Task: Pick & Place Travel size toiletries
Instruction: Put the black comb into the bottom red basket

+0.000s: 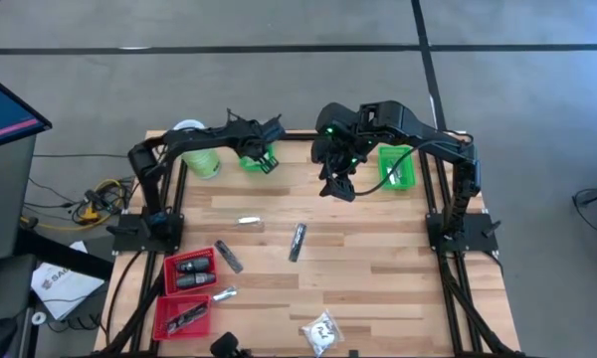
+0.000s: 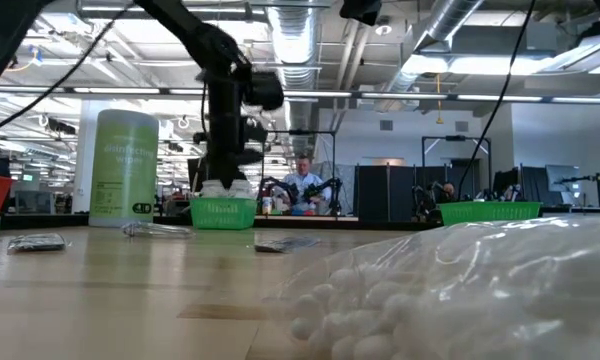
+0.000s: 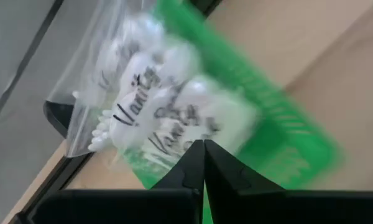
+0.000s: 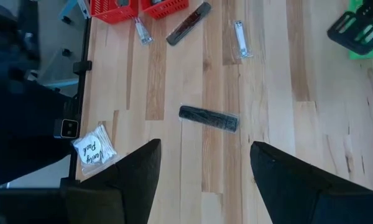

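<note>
Clenched shut, empty: left gripper [image 3: 203, 163], hovering over the near green basket [image 1: 259, 157] beside the light-green canister [image 1: 197, 151]. Partly open, holding nothing: right gripper [image 1: 338, 184], hanging high between the two green baskets, above bare wood.

Done, by the look of it: white packets [image 3: 168, 99] with black handwriting lying in that green basket; dark sticks sitting in the red baskets [image 1: 187, 270], well off from the canister towards the table's front edge.

Left on the table: dark grey stick [image 4: 208, 118] straight below the right gripper; slim silvery sachet [image 1: 250, 221] nearer the canister; another dark stick [image 1: 228, 256] and small sachet [image 1: 225, 293] beside the red baskets; one white packet [image 1: 322, 331] at the front edge, farthest from the canister. Roughly halfway, at a guess.
</note>
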`<state>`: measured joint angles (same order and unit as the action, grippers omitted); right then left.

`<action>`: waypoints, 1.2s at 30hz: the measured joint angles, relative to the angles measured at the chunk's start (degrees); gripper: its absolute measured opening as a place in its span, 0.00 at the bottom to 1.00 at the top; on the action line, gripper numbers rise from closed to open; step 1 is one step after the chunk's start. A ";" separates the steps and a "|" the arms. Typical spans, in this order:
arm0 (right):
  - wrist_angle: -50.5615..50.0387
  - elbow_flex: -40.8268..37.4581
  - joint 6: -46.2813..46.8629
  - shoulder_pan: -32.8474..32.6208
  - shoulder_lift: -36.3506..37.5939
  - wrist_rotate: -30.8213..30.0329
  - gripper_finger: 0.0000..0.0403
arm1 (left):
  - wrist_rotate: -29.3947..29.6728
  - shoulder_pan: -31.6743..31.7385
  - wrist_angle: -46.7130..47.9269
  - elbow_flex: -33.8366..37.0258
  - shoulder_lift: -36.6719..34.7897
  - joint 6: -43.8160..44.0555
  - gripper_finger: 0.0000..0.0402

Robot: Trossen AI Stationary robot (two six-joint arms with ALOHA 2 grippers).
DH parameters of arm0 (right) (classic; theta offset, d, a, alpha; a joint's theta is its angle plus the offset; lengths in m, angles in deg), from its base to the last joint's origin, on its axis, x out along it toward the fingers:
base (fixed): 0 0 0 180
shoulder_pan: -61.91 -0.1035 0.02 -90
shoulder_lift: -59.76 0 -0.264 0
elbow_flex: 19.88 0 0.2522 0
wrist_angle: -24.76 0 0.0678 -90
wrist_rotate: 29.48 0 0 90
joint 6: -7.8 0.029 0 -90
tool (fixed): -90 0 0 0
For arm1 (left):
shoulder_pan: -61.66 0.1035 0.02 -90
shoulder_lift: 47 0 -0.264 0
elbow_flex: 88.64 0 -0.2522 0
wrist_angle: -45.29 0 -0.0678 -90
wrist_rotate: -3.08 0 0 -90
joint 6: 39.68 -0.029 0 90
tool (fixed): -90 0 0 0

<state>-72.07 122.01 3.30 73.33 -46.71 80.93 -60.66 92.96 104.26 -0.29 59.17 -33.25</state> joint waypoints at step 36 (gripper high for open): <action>-4.95 0.00 14.60 -12.57 0.00 0.26 0.59 | -9.27 -38.89 -0.69 0.00 -20.70 33.75 0.00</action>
<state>-77.02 122.01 17.91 60.76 -46.71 81.19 -69.93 54.07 103.56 -0.29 38.47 0.50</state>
